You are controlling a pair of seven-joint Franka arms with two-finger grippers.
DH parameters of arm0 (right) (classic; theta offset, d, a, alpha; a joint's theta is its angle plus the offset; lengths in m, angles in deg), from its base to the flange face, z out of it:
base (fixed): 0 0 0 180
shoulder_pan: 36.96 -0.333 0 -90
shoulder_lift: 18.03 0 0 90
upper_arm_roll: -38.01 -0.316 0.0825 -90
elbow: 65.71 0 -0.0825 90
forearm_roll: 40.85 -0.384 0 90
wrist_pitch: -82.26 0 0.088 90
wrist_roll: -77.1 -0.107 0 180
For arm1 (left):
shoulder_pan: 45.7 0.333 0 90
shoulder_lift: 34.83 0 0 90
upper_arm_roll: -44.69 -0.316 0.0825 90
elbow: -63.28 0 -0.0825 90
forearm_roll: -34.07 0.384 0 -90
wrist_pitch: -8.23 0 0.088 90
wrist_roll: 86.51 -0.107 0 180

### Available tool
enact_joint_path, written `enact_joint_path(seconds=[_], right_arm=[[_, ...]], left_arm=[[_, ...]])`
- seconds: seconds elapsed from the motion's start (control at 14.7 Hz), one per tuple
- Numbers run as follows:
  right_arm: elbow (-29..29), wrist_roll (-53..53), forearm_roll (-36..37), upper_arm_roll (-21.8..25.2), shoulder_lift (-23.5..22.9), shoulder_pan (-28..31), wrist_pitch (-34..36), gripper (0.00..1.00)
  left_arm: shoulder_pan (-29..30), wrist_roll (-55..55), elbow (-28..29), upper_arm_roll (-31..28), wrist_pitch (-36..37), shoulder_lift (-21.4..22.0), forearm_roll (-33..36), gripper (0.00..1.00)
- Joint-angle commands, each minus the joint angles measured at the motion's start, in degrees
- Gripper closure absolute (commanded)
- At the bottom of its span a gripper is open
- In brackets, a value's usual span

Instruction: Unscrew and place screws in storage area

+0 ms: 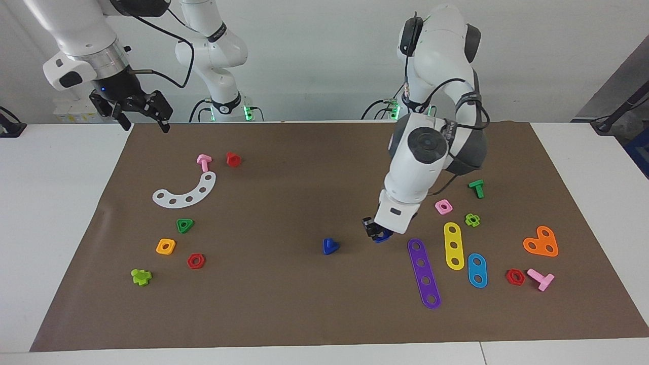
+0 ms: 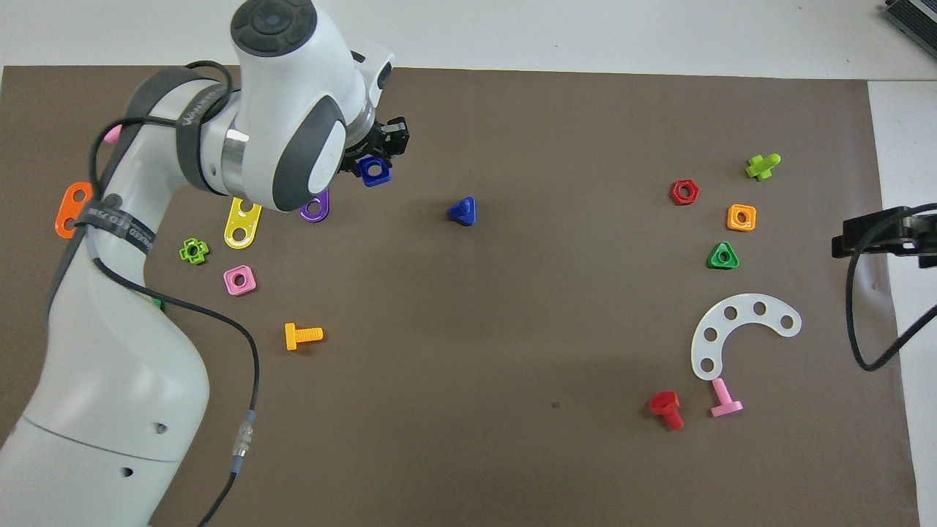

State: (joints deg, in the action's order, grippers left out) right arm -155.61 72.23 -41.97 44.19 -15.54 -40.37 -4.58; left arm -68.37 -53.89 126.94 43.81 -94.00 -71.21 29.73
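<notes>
A dark-blue bolt (image 1: 330, 246) (image 2: 463, 211) with a triangular head rests alone on the brown mat (image 1: 284, 304) near its middle. My left gripper (image 1: 377, 234) (image 2: 376, 162) is shut on the matching blue square nut (image 1: 383, 236) (image 2: 375, 170). It hangs well above the mat between the bolt and the purple strip (image 1: 424, 272) (image 2: 315, 210). My right gripper (image 1: 144, 120) (image 2: 871, 236) waits open and empty, raised over the middle of the mat's edge at the right arm's end.
Yellow (image 1: 453, 245) and blue (image 1: 477, 269) strips, an orange plate (image 1: 541, 241), a pink nut (image 1: 443, 206), and green, pink and orange bolts lie toward the left arm's end. A white arc (image 1: 186, 191) and more nuts and bolts lie toward the right arm's end.
</notes>
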Motion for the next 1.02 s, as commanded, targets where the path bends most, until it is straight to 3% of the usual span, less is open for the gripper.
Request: enact_joint_path(seconds=[0.0,0.2,0.48,0.61,0.75,0.88,0.95], right_arm=[[-1.41,1.62,-1.17,0.06,1.30,0.16,-0.17,0.00],[-1.50,1.70,-0.39,0.06,1.38,0.07,-0.87,0.00],[-2.38,-3.10,-0.29,-0.03,0.16,-3.17,-5.96,0.00],[-2.29,-6.98,-0.29,-0.03,-2.56,-8.69,-10.52,0.00],[-0.46,-13.64,-1.25,-0.11,-8.25,-13.00,-14.21,0.00],[1.30,-21.72,-1.61,-0.46,-13.97,-19.06,-22.11,0.00],[2.70,-25.42,-1.26,-0.47,-17.91,-21.26,-24.32,0.00]], left_arm=[[5.68,-12.09,13.03,-0.09,0.02,9.37,-1.99,0.61],[9.65,-22.04,23.58,-0.18,-2.95,14.48,-1.99,0.61],[10.27,-24.35,41.24,-0.18,-19.53,20.10,-1.99,0.61],[10.01,-24.44,45.92,-0.18,-24.05,21.52,-1.99,0.59],[9.57,-24.44,47.43,-0.18,-24.32,22.14,-1.99,0.57],[9.39,-24.44,49.88,-0.09,-24.58,23.10,-1.99,0.52],[9.39,-24.44,50.85,-0.09,-25.20,23.54,-1.99,0.43]])
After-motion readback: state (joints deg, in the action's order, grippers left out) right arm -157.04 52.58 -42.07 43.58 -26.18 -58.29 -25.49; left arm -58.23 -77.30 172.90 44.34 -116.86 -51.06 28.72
